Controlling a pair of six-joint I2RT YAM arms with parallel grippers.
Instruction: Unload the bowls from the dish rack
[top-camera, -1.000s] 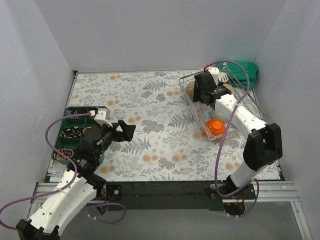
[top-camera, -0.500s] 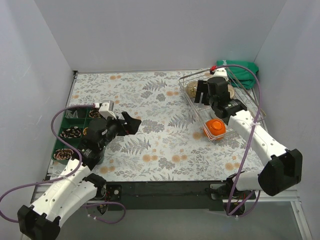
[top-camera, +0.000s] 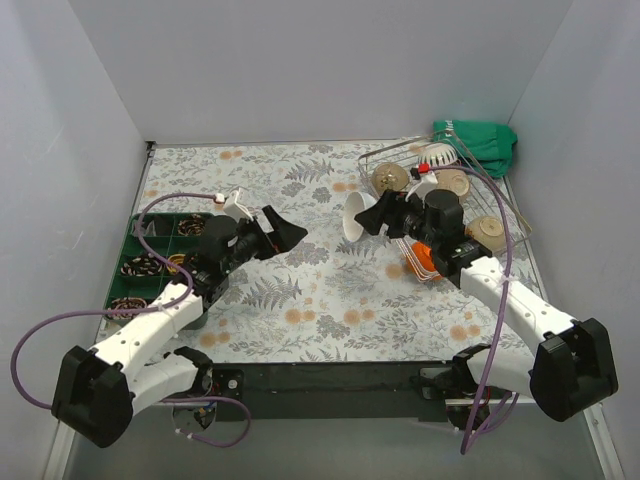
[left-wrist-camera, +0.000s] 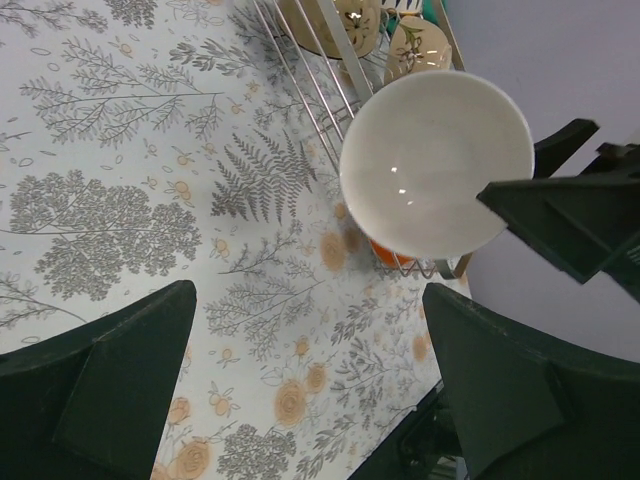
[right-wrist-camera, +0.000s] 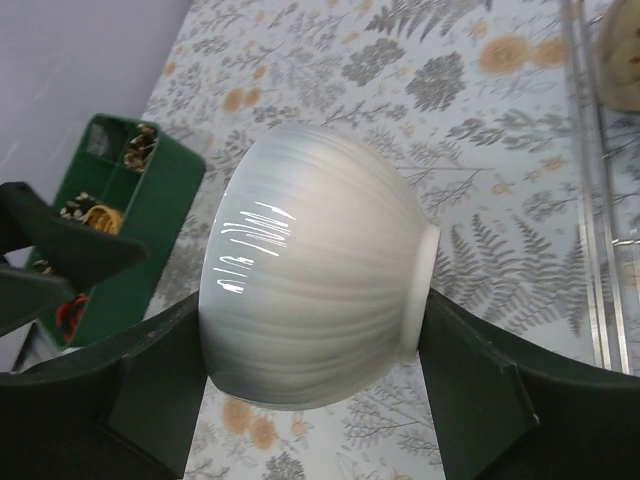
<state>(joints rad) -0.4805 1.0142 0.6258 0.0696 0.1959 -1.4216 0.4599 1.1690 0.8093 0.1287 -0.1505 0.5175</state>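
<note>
While the right pincer (top-camera: 380, 217) clamps a white bowl (top-camera: 357, 216) on its side above the table, the rack (left-wrist-camera: 325, 85) sits just behind it, other bowls (top-camera: 390, 180) inside. Facing that bowl, the left pincer (left-wrist-camera: 308, 330) gapes wide, empty.

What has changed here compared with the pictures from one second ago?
The right gripper carried a white bowl out of the dish rack, leftward over the table. The left gripper, open, moved toward it. The orange bowl stayed in the rack.
</note>
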